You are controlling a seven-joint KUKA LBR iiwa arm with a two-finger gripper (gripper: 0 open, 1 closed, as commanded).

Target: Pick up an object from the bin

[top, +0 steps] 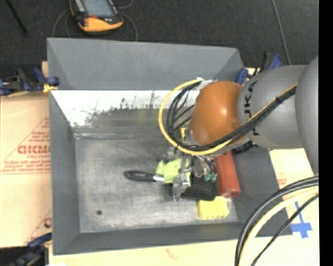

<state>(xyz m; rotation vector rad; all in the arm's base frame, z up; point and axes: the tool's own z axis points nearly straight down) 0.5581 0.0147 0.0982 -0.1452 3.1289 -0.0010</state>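
The grey metal bin (114, 201) has a scuffed, flat floor and sloping walls. The things lie gathered toward the floor's right half. A slim black handle (136, 175) lies flat near the middle and points left, its right end meeting a pale yellow-green piece (169, 169). Just right of that sits a black, rough-textured block (203, 190). A red cylinder (229, 177) lies along the right wall, touching or nearly touching the black block. A yellow block (213, 208) rests at the front right, just below both. A small dark speck (99, 213) sits alone at the front left.
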